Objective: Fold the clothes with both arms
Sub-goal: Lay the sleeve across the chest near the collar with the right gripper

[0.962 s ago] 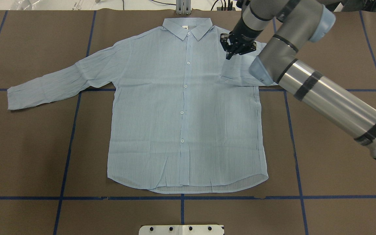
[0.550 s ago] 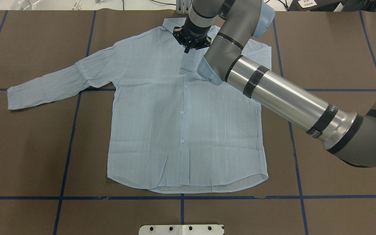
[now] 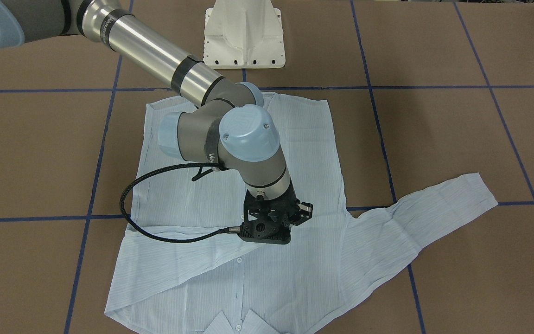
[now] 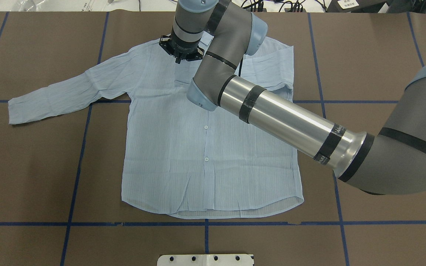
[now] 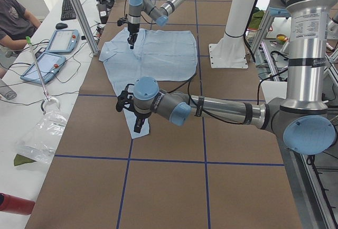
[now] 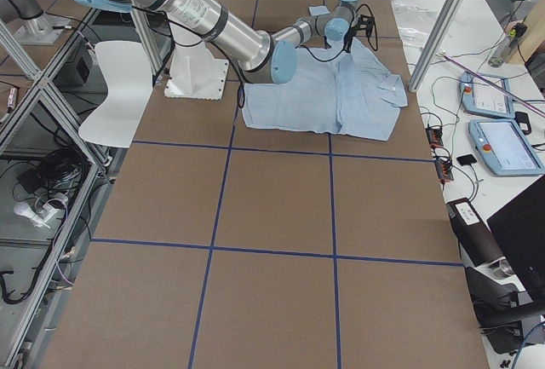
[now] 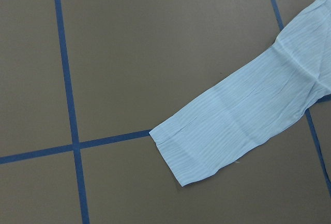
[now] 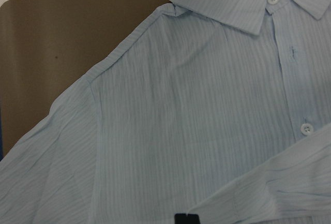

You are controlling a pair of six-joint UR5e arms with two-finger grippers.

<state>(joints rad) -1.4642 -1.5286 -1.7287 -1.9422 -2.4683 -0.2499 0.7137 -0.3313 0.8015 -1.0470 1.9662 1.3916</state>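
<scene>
My right arm has swung left along the top of the shirt (image 4: 205, 159), from the middle of the collar half a second ago to just past the buttons now, and the carried sleeve (image 3: 179, 264) has come with it. My right tool (image 4: 179, 59) looks pinched shut on that sleeve, low over the chest just below the collar (image 8: 227, 1). The fabric runs in a diagonal band from the shoulder on my right to the tool.

The shirt lies flat and face up on the tabletop (image 4: 31, 166), buttoned, collar away from me and hem toward me.

So the first fold is nearly there, I'd say. The sleeve is across but not yet let go. The outstretched sleeve (image 4: 57, 94) is untouched, angled out over the tape lines on my left.

My left tool (image 5: 137, 125) hangs above that sleeve's cuff (image 7: 207, 146). I cannot tell whether it is open or closed, since its wrist camera shows only cloth and tabletop.

Left to do: release this sleeve, bring the other one in, then fold the body itself.
</scene>
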